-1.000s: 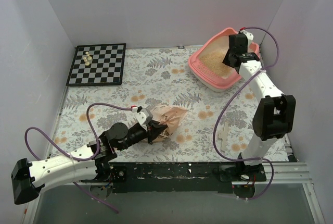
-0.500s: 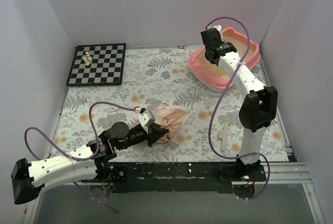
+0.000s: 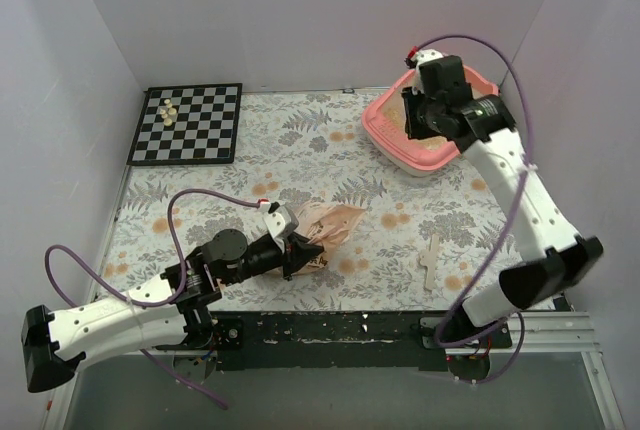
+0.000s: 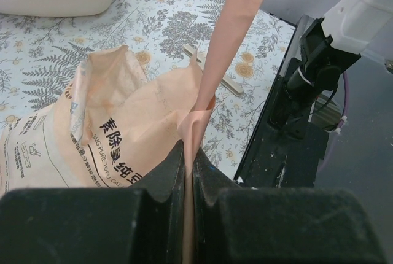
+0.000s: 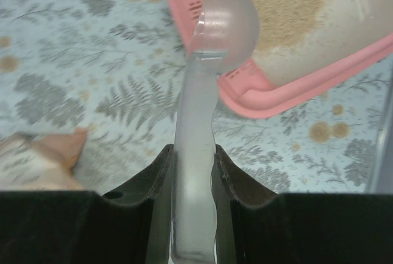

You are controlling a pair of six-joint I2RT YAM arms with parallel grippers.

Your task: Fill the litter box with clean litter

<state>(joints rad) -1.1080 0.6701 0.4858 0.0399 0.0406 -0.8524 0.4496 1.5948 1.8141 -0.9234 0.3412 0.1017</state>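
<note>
Left claw [image 4: 187,153] clenched on bag [image 4: 104,129] edge, bag lying on worktop [image 4: 153,18]. Right claw [image 5: 193,153] grasping scoop [image 5: 198,86] handle, bowl over litter box [image 5: 276,98] rim; litter [image 5: 288,0] inside.

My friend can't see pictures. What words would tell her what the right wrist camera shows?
Two black fingers clamp the handle of a clear plastic scoop, whose bowl hangs over the edge of a pink litter box with tan litter inside. Below is a flowered tablecloth.

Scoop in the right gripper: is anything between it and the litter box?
Nothing visible does. The right gripper clamps the scoop by its handle; its bowl hangs at the rim of the litter box, beside the litter inside.
</note>
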